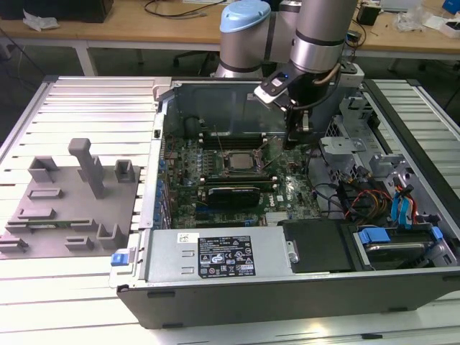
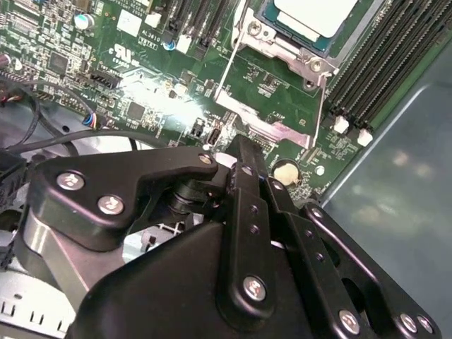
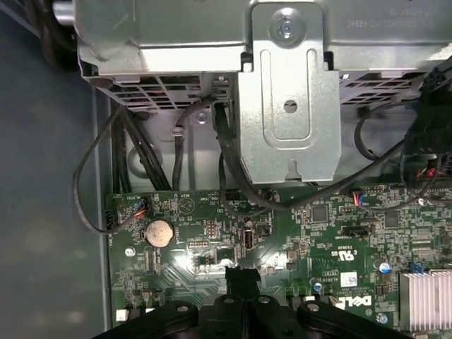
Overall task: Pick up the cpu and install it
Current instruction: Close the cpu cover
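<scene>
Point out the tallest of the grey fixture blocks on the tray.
The T-topped post near the middle of the grey tray: it rises well above the squat blocks around it.

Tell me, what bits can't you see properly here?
- The cpu: cut off by the picture's edge in the second wrist view.
- Whether it sits flat: too small in the exterior view.
- The motherboard beneath the gripper: hidden by the gripper's black body in both wrist views.
</scene>
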Robot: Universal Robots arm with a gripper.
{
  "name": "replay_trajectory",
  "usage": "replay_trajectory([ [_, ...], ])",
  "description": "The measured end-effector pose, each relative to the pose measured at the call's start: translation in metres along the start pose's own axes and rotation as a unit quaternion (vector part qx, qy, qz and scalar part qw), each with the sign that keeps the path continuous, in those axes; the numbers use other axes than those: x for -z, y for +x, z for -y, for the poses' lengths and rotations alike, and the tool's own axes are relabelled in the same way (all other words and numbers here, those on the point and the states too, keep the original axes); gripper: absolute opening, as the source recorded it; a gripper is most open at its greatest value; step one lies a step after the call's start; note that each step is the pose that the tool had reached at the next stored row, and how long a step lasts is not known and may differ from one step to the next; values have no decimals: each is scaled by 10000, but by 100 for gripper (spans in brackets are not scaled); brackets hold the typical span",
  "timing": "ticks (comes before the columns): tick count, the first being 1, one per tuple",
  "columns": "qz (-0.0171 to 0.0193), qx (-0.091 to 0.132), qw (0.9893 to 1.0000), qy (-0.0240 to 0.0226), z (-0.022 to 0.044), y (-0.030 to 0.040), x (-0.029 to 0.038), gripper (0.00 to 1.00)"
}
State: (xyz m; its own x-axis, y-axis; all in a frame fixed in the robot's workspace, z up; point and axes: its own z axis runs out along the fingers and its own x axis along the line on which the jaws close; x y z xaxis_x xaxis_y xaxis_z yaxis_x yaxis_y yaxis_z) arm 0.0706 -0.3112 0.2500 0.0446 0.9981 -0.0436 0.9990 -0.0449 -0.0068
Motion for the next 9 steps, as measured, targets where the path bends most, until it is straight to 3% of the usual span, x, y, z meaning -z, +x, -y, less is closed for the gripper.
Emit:
replay_trajectory([
  [9,-33,1,10000,5,2,46,-30,11],
])
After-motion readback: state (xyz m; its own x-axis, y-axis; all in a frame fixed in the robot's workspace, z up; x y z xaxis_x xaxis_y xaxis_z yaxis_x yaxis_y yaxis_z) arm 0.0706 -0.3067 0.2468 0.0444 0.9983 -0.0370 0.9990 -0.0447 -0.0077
